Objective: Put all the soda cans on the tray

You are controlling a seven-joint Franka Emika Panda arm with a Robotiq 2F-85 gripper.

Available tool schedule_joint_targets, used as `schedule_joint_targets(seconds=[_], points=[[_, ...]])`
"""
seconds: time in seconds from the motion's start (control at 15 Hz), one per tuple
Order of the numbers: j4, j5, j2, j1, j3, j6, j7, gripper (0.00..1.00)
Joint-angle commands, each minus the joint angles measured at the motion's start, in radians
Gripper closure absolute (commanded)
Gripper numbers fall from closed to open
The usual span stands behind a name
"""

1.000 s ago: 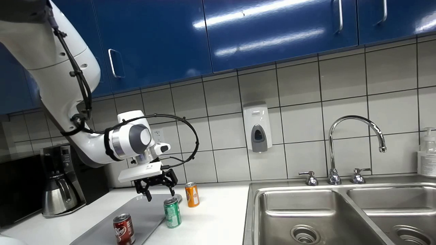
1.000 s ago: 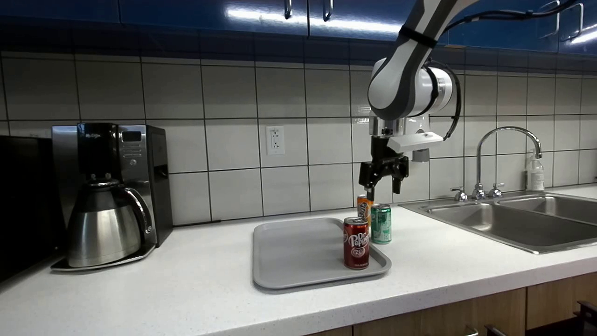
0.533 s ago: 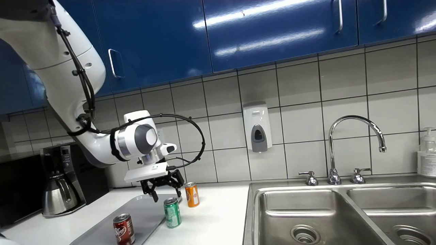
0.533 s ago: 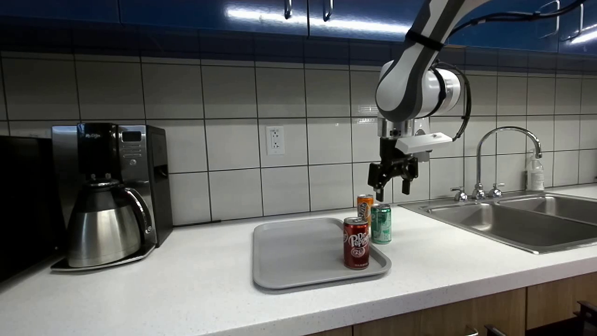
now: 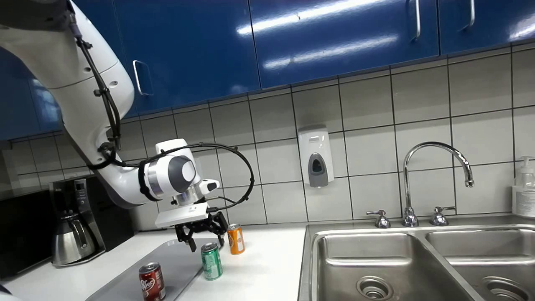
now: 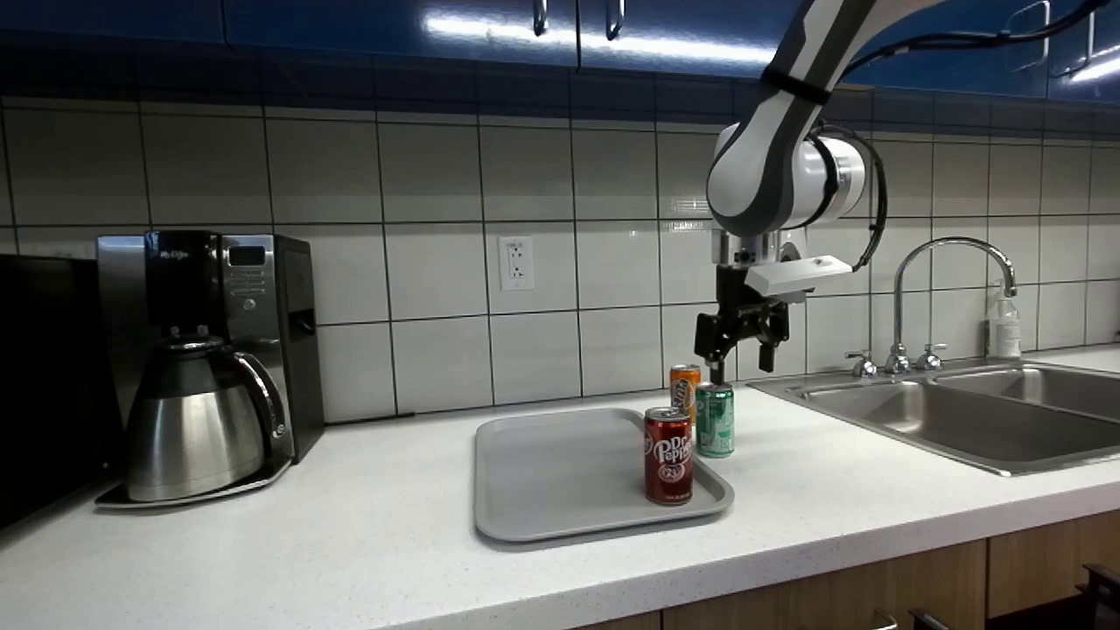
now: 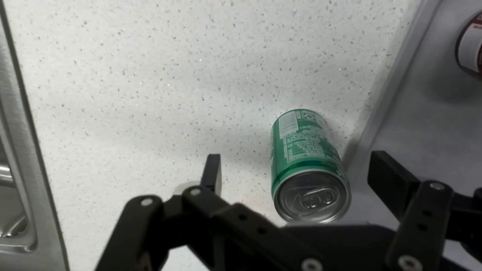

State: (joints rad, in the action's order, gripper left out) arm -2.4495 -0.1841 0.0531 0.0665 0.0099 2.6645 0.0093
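The counter (image 6: 306, 534) is smooth and finely speckled, stone-like, with a low sheen. The tray (image 6: 560, 477) looks like matt plastic. The green can (image 7: 307, 150), red can (image 6: 668, 459) and orange can (image 5: 236, 240) are glossy printed metal with bare metal tops. The fingers (image 7: 391, 180) are matt. Toward the back edge, the tap (image 5: 407, 188) is mirror-bright chrome and the coffee maker (image 6: 206, 376) mixes steel with plastic; below the front edge, the cabinet fronts (image 6: 1041, 569) show wood grain.

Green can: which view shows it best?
The wrist view: the green can appears largest there, its tabbed top and printed side both in sight. Both exterior views show it smaller, upright on the counter beside the tray, top seen only at a shallow angle.
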Motion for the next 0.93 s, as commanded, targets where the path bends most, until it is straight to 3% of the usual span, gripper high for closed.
schedule_joint_targets(seconds=[0.0, 0.87], points=[[0.039, -0.014, 0.041, -0.009, 0.004, -0.002, 0.012, 0.00], [0.151, -0.008, 0.161, 0.011, 0.008, -0.001, 0.003, 0.00]])
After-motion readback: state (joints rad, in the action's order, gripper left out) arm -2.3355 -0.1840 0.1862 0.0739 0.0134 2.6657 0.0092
